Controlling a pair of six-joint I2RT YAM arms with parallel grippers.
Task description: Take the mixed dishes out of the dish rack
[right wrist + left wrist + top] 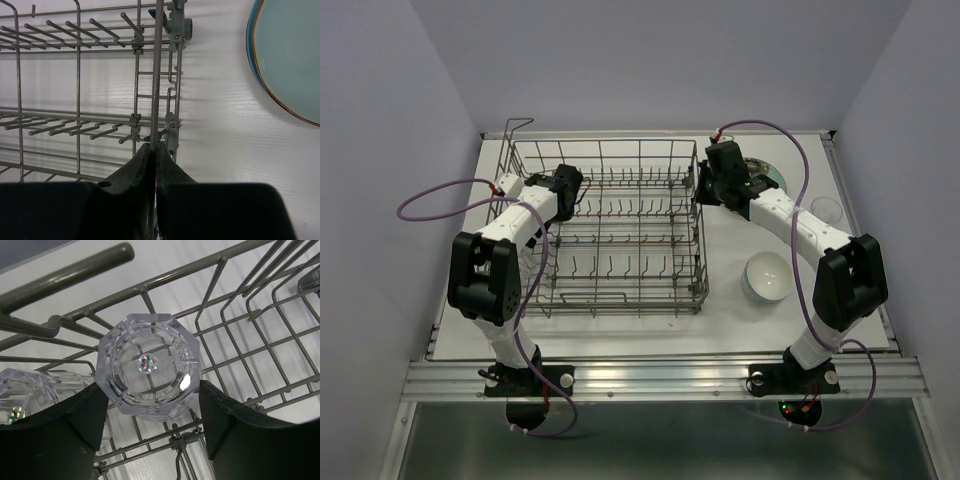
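The grey wire dish rack (703, 250) fills the middle of the table. My left gripper (570, 186) reaches into the middle of its left side. In the left wrist view a clear faceted glass (150, 365) stands on the rack wires (240, 355), and both fingers (220, 410) press its sides. A second clear glass (20, 395) lies just to its left. My right gripper (154, 150) is shut on the upright rim wire of the rack (80, 100), on its right side (703, 186). A pale green plate (295, 55) lies on the table right of the rack.
On the table right of the rack sit a white bowl (766, 275), the green plate (772, 178) behind my right arm, and a small pale round dish (825, 208). Purple cables loop over both arms. Grey walls close in the table on three sides.
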